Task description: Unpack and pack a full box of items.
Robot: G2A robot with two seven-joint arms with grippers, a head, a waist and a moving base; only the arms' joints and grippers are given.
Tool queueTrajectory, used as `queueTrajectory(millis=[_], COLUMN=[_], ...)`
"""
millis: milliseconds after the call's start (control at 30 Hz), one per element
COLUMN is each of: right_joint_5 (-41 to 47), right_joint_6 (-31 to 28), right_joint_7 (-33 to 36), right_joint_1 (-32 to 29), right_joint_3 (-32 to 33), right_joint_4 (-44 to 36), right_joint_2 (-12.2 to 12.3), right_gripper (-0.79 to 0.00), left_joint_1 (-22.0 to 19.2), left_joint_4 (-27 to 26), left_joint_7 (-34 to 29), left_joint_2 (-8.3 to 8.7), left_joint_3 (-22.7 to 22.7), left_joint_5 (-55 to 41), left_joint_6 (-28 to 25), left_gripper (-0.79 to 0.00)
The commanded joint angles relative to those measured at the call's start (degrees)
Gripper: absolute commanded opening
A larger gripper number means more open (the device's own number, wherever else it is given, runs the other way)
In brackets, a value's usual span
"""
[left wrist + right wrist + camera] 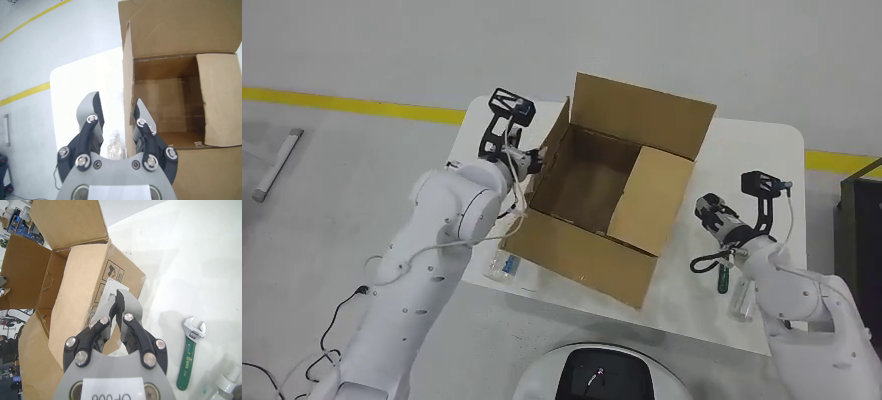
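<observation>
An open cardboard box (587,180) stands in the middle of the white table (752,150), flaps up, and its inside (170,113) looks bare apart from a small white scrap (198,143). My left gripper (118,106) is open at the box's left side, one finger on each side of the upright side flap (127,75). In the top view the left gripper (532,160) sits at that same wall. My right gripper (117,300) is shut on nothing, just off the box's labelled right wall (117,275); from above the right gripper (704,210) is right of the box.
A green-handled adjustable wrench (189,351) lies on the table beside my right gripper, and a clear bottle (225,383) lies near it. Another clear bottle (115,145) lies on the table left of the box, below my left gripper. Table edges are close on both sides.
</observation>
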Motion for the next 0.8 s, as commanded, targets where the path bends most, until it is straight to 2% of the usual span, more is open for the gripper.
queueTrajectory(millis=[0,300,433,500,633,767], right_joint_5=[0.1,0.6,0.9,1.2,2.3,5.4], right_joint_6=[0.0,0.0,0.1,0.2,0.2,-0.7], right_joint_7=[-0.1,-0.2,-0.3,-0.5,-1.7,-2.6], right_joint_1=[0.3,0.9,1.2,1.3,1.2,1.7], right_joint_3=[-0.2,-0.5,-0.5,-0.4,0.5,1.8], right_joint_4=[0.5,0.7,0.9,0.9,0.2,0.2], right_joint_2=[0.0,0.0,-0.1,-0.1,-0.1,-0.2], right_gripper=[-0.785,-0.785,-0.785,-0.785,-0.785,-0.785], left_joint_1=[0.5,1.5,2.0,2.1,2.3,1.7], left_joint_4=[0.0,1.3,2.6,3.0,1.5,1.4], left_joint_7=[-0.8,-1.8,-1.0,-0.7,0.5,-0.3], left_joint_2=[0.23,0.91,0.91,0.83,0.27,0.41], left_joint_3=[-0.3,-0.4,-0.4,-0.7,-2.4,-2.0], left_joint_5=[2.6,12.3,13.7,13.3,5.0,8.4], left_joint_6=[-0.8,-5.1,-5.5,-5.0,-2.5,-4.3], left_gripper=[0.000,0.000,0.000,0.000,0.000,0.000])
